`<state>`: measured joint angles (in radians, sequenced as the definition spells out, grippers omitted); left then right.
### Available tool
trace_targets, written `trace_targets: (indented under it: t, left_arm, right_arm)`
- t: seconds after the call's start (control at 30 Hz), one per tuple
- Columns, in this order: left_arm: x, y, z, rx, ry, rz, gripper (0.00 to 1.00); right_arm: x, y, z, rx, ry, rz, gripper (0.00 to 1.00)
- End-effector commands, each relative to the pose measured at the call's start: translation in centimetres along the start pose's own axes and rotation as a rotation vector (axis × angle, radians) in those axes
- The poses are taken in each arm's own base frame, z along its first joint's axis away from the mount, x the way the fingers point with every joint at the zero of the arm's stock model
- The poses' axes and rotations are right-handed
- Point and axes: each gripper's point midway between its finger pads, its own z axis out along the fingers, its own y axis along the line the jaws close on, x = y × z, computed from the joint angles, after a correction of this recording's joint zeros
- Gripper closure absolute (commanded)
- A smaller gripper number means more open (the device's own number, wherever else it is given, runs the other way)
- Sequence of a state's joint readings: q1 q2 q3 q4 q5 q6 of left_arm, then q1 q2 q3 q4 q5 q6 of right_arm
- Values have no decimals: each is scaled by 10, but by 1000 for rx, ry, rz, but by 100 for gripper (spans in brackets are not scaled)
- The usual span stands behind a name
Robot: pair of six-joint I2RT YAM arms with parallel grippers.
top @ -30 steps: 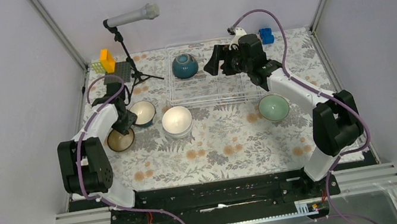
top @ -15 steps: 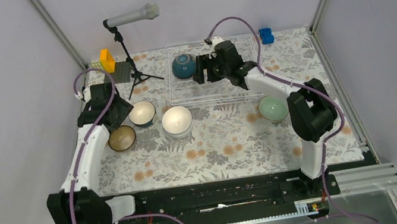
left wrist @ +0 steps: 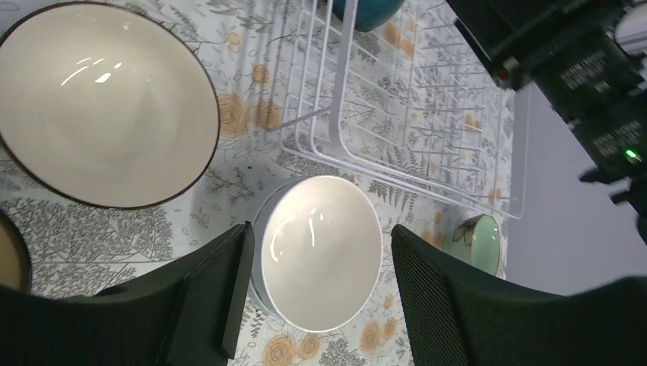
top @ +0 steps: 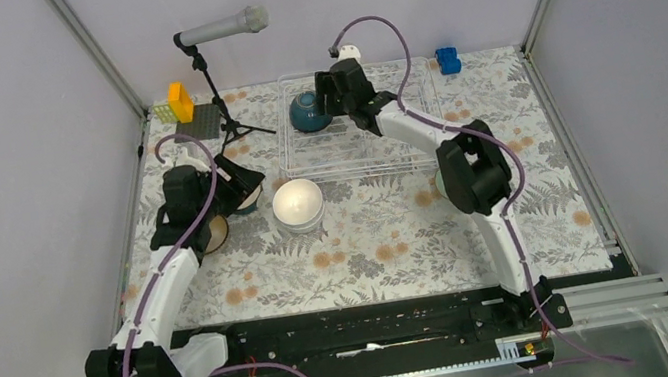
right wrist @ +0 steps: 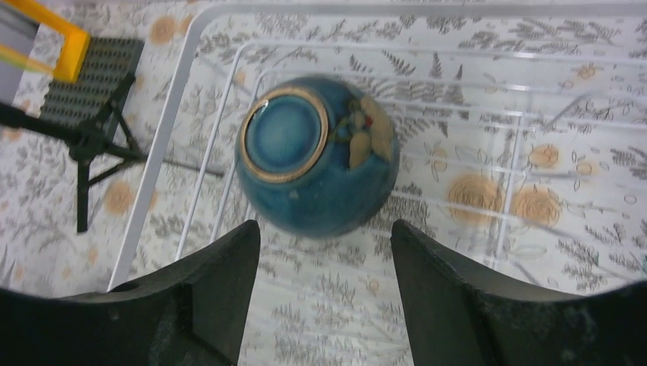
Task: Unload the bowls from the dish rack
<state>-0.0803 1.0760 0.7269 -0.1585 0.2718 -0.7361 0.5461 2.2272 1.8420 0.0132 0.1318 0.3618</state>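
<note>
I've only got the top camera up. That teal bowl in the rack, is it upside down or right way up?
Observer: Upside down. The right wrist view shows the teal bowl with its foot ring facing up, inside the dish rack.
Operator: Is the right pincer on it yet?
Observer: No. The right pincer is open, and both fingers are clear of the bowl.
Operator: Is the left one holding anything?
Observer: Nothing. The left pincer is open, and a white bowl shows untouched between its fingers.
</note>
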Motion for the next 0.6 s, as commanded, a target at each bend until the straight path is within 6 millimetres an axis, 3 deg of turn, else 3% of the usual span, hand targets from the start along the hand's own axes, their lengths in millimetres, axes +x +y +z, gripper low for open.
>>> trace_targets:
  t: [0.0, 0.23, 0.4, 0.57]
  left_arm:
    - [-28, -40, -11, 180, -132, 25, 29]
    - [-15, -37, -14, 251, -167, -81, 28]
    - [-12, -31, -11, 225, -155, -64, 27]
    - [-7, -32, -12, 237, -142, -73, 26]
  right_arm:
    - [-39, 3, 23, 57, -137, 51, 31]
    - [-35, -4, 56, 103, -160, 63, 36]
    - [-36, 2, 66, 102, -179, 71, 41]
    - [-15, 6, 67, 125, -115, 15, 41]
